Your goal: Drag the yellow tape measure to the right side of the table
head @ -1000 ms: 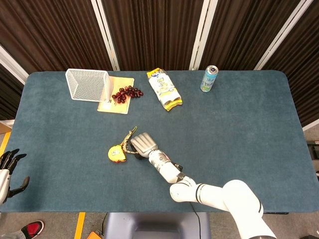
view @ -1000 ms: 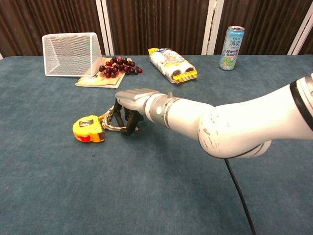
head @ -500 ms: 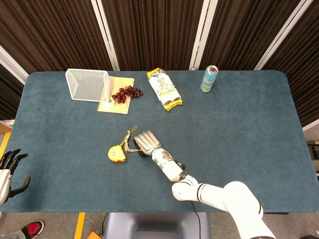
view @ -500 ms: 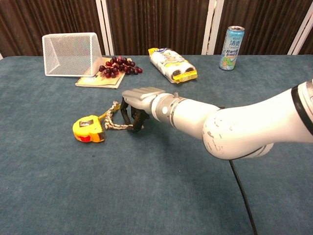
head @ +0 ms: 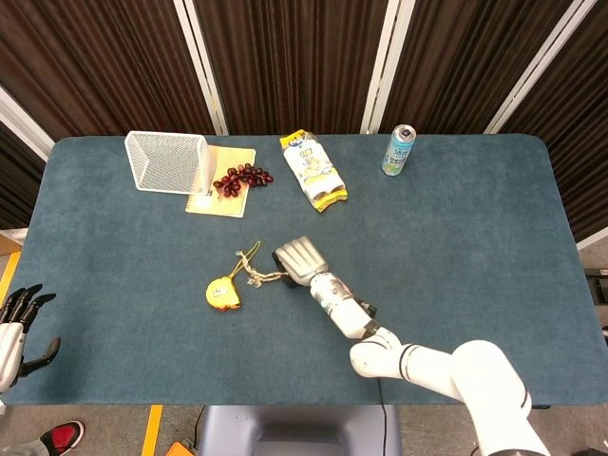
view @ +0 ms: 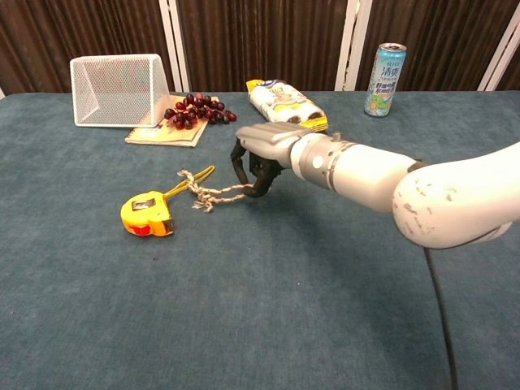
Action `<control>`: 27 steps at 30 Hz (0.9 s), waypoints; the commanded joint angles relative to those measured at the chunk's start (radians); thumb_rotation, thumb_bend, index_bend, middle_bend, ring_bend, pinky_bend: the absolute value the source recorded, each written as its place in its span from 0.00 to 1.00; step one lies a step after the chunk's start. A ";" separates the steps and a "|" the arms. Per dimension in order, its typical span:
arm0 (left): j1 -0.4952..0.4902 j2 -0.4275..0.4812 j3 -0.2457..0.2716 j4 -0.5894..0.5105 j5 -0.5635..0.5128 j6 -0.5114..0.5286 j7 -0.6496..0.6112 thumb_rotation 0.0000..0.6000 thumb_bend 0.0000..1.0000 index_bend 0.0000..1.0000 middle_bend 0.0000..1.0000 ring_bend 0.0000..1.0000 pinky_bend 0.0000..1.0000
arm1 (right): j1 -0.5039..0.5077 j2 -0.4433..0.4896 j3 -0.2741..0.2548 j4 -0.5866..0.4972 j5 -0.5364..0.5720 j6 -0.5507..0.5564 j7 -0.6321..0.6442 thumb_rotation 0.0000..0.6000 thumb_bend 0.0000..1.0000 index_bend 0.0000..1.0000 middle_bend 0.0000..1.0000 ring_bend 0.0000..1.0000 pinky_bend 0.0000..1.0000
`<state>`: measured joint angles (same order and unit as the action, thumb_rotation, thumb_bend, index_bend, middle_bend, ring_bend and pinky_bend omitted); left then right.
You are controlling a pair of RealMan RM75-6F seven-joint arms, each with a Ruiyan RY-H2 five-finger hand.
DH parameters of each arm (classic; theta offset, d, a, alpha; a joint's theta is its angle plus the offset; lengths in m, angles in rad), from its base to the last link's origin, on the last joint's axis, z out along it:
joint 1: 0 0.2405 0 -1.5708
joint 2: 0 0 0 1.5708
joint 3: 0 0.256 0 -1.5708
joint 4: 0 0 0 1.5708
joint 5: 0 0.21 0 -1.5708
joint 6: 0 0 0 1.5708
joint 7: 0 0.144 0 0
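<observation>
The right arm reaches from the lower right across the blue table point(head: 456, 237), its forearm low and angled toward the table's middle. The right hand point(view: 262, 154) is palm down, its back level and its dark fingers point(view: 242, 171) curled under, hooked around the end of a frayed cord point(view: 218, 195). The cord runs leftward, nearly straight, from the fingers to a knot by a yellow strap, which leads on to the yellow tape measure point(view: 147, 214). The tape measure lies flat on the cloth left of the table's centre, apart from the hand with only the cord joining them.

The left hand point(head: 17, 323) hangs over the table's left edge in the head view, fingers spread, holding nothing.

Along the far side stand a wire mesh basket point(head: 167, 161) on its side, a notebook point(head: 223, 199) with a bunch of dark grapes point(head: 242, 179) on it, a snack packet point(head: 313, 171), and an upright drink can point(head: 399, 150).
</observation>
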<state>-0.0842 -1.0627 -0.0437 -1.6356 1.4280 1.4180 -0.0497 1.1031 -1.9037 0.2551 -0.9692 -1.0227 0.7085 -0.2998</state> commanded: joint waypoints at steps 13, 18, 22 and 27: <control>-0.009 -0.007 0.006 -0.002 0.006 -0.013 0.017 1.00 0.38 0.19 0.08 0.01 0.22 | -0.175 0.244 -0.060 -0.186 -0.120 0.125 0.125 1.00 0.94 0.93 1.00 0.90 1.00; -0.013 -0.010 0.007 -0.002 0.007 -0.019 0.022 1.00 0.39 0.19 0.08 0.01 0.22 | -0.228 0.303 -0.080 -0.198 -0.141 0.157 0.158 1.00 0.94 0.93 1.00 0.90 1.00; -0.019 -0.017 0.012 -0.004 0.009 -0.031 0.041 1.00 0.38 0.19 0.08 0.01 0.22 | -0.308 0.375 -0.107 -0.178 -0.162 0.218 0.202 1.00 0.94 0.93 1.00 0.90 1.00; -0.023 -0.022 0.016 -0.007 0.006 -0.040 0.057 1.00 0.38 0.19 0.08 0.01 0.22 | -0.359 0.425 -0.116 -0.163 -0.193 0.255 0.257 1.00 0.93 0.93 1.00 0.90 1.00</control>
<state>-0.1067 -1.0840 -0.0286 -1.6422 1.4348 1.3792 0.0061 0.7669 -1.4963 0.1468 -1.1409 -1.1994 0.9433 -0.0618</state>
